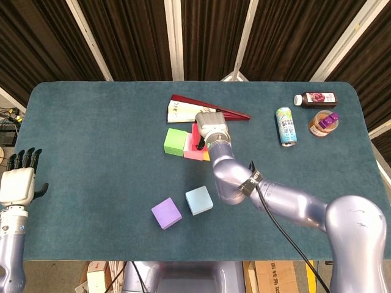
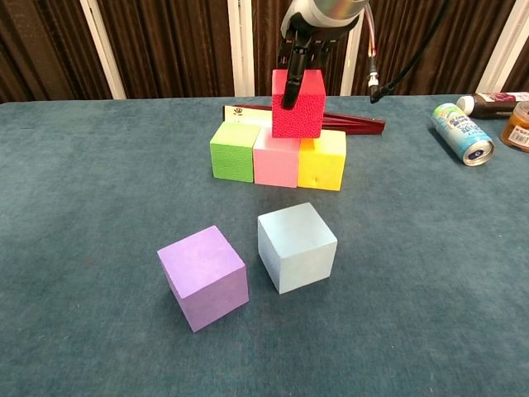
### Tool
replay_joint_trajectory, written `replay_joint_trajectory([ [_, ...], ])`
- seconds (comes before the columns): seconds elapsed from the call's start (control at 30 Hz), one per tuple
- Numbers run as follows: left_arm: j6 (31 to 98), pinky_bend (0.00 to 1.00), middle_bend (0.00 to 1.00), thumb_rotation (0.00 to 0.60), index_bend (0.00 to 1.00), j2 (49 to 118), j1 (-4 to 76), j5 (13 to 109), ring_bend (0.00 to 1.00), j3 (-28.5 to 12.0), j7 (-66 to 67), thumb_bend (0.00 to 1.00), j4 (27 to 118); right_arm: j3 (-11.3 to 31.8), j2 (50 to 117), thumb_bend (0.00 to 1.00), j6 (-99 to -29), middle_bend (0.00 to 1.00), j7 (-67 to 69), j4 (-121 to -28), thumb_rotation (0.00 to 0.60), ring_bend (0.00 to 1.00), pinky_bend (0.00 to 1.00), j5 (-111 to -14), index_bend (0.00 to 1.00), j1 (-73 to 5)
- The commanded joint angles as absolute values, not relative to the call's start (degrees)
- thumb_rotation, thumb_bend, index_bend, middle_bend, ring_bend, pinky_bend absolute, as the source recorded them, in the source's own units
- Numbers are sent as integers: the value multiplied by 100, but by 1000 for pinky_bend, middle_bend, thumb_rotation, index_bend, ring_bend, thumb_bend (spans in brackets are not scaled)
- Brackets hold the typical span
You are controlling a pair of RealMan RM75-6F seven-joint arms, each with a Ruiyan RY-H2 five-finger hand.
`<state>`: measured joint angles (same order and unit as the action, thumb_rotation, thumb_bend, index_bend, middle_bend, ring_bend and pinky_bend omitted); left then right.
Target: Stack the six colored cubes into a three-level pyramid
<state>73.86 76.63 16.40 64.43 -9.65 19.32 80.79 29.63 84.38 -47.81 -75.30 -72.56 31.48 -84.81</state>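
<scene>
A green cube (image 2: 232,151), a pink cube (image 2: 276,160) and a yellow cube (image 2: 322,160) stand side by side in a row. My right hand (image 2: 299,45) grips a red cube (image 2: 298,105) from above, and the cube rests on or just above the pink and yellow cubes' tops. In the head view the right hand (image 1: 209,127) covers most of the red cube (image 1: 195,135). Nearer the front lie a purple cube (image 2: 203,276) and a light blue cube (image 2: 296,246), apart from each other. My left hand (image 1: 17,180) hangs open off the table's left edge.
A dark red folded fan (image 2: 357,124) lies right behind the cube row. At the far right are a can (image 2: 461,133) on its side, a bottle (image 1: 315,99) lying flat and a small jar (image 1: 322,123). The table (image 1: 91,140) has a teal cloth.
</scene>
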Motion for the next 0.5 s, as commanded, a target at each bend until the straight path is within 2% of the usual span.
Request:
replay_joint_trajectory([
  [0.03,7395,0,27,600,81,7642,1629,6450,0,-970,1896,359,8095,2951,8480,341,-4744,354,-7530,-7196,600,213,0,3151,372,-8483],
  [0.5,7480,0,27,600,79,7554,1574,6516,0,-974,1764,359,8179,2883,8687,341,-4580,354,-7581,-6818,600,214,0,3155,372,-8467],
])
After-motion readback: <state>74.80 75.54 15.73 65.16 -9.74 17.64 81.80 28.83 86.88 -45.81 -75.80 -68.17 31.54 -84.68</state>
